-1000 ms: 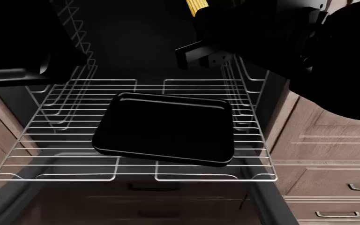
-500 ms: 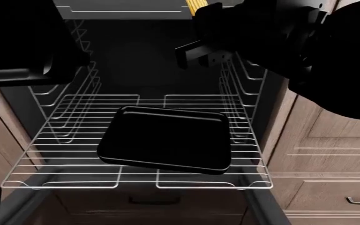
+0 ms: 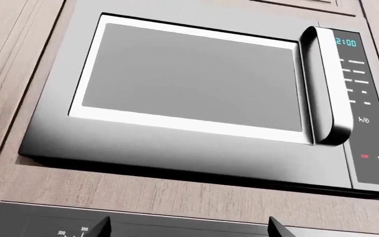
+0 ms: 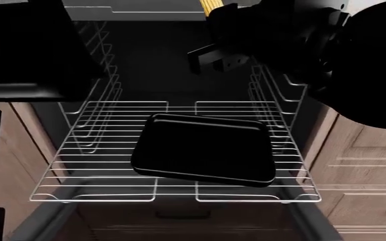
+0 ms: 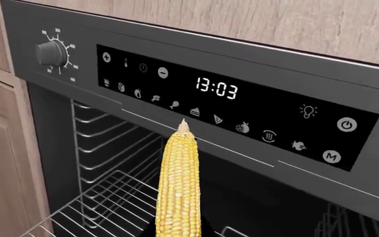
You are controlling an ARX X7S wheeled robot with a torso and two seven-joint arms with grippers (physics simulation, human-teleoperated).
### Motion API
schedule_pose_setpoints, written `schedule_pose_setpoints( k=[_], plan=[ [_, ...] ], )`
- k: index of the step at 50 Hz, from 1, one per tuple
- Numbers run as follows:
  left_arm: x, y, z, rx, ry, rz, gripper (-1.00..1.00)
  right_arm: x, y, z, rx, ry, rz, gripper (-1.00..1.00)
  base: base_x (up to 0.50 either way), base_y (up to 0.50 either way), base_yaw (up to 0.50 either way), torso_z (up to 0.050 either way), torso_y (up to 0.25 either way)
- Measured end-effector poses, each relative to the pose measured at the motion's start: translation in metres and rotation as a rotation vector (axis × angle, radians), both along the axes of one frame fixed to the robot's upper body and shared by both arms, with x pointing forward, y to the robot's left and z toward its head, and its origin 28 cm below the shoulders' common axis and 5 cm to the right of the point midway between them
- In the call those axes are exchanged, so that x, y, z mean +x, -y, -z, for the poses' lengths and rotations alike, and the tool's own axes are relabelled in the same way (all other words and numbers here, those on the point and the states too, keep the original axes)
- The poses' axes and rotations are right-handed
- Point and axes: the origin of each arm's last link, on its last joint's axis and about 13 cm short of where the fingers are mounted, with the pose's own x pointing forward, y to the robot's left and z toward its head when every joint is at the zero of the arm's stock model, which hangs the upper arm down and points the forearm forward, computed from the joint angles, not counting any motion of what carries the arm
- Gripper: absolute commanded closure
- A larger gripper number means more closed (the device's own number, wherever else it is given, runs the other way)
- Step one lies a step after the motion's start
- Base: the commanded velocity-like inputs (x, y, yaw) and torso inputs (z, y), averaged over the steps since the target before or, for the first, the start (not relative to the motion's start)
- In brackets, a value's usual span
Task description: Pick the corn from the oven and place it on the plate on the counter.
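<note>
Where jaws close: corn (image 5: 179, 192) upright.

A simulated home kitchen: a built-in oven (image 5: 196, 98) with wire racks (image 4: 173, 150), a microwave (image 3: 196, 94) above, and wood-grain cabinets (image 4: 361, 155).

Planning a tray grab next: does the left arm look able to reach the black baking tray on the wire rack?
Probably yes: the black baking tray lies uncovered on the pulled-out wire rack; left arm in view at the upper left.

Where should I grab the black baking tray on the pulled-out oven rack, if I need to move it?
Probably the near long rim of the baking tray, coming from the open front of the oven. The tray lies flat on the wire rack, so only its raised edge offers a pinch; rack rails crowd both sides.
</note>
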Motion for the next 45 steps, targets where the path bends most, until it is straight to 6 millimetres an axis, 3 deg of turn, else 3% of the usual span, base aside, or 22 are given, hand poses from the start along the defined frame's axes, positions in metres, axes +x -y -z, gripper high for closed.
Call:
schedule_pose_setpoints(
  k=[45],
  plan=[
    [-0.0014, 0.0018, 0.0023, 0.0, 0.002, 0.011, -1.0, 0.0013, -0.0013, 0.0006, -0.007, 0.01, -0.006, 1.0, 0.0, 0.5, 0.0, 0.0, 0.0]
  ],
)
